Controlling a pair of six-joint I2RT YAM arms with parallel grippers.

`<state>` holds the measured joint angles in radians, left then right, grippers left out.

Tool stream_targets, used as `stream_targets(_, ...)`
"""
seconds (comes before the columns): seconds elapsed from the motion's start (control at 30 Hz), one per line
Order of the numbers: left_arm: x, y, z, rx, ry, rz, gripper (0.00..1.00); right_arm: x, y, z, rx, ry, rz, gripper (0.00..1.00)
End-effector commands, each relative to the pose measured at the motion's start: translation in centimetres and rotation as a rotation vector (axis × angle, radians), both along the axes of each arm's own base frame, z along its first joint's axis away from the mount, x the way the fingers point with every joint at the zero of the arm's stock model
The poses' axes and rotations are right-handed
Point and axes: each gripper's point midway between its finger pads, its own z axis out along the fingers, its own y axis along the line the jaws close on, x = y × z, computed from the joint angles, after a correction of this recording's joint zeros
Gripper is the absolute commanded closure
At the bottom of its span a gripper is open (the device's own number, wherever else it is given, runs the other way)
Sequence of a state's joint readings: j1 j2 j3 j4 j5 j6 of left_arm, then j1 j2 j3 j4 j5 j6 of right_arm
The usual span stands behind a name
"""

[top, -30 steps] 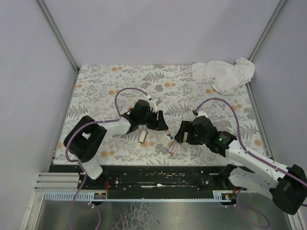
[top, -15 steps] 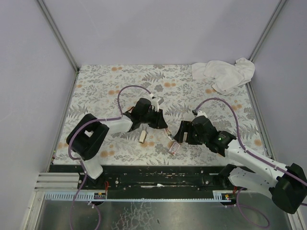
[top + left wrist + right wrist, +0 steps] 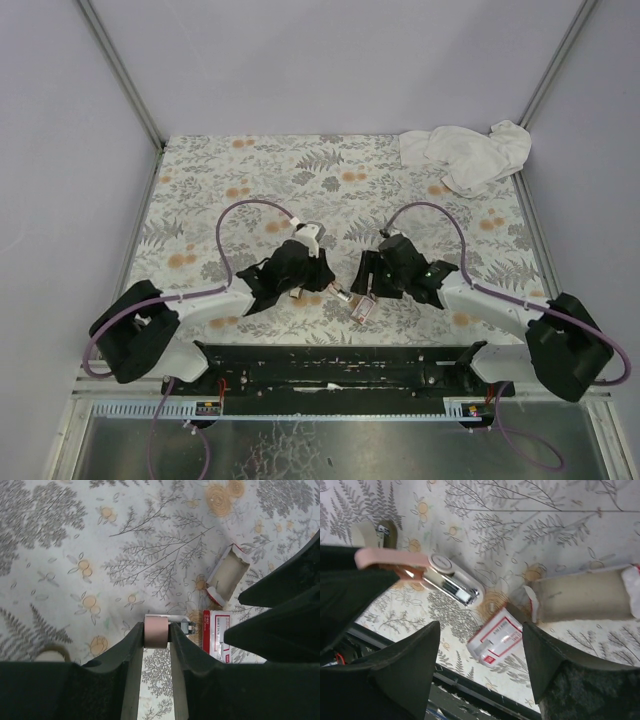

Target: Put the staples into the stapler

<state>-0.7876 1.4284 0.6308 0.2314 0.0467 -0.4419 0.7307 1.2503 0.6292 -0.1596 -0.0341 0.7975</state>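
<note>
Staples box [image 3: 495,641] lies on the counter [image 3: 520,510] between the spread-apart right fingers [image 3: 405,675], its tan tray [image 3: 580,600] alongside, while the left fingers [image 3: 130,670] are clamped on the pink stapler [image 3: 156,632]

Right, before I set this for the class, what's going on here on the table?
Two robot arms are working at loading a stapler. The left gripper is shut on the pink stapler. The right gripper is open and empty, hovering over the staples box, which lies on the patterned table with its tan tray out beside it.
</note>
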Motion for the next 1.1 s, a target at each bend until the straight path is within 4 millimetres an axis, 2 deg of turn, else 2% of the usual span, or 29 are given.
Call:
stream_targets(0.0,0.7,1.7,1.3,-0.029,-0.059,0.223,0.88,2.5,3.7,2.9,0.131,-0.061,0.033,0.30)
stream_targets(0.23,-0.4,2.7,1.3,0.035,-0.089,0.319,0.89,2.4,6.1,2.6,0.184,-0.001,0.106,0.45)
stream_targets(0.57,-1.5,2.9,0.4,0.043,-0.064,0.354,0.89,1.5,6.1,0.1,0.169,0.066,0.111,0.49)
stream_targets(0.83,-1.9,3.0,-0.2,0.063,-0.053,0.356,0.89,1.3,6.3,-1.2,0.165,0.100,0.123,0.58)
stream_targets(1.07,-2.1,3.1,-0.8,0.083,-0.045,0.364,0.89,0.8,6.0,-2.7,0.145,0.130,0.123,0.61)
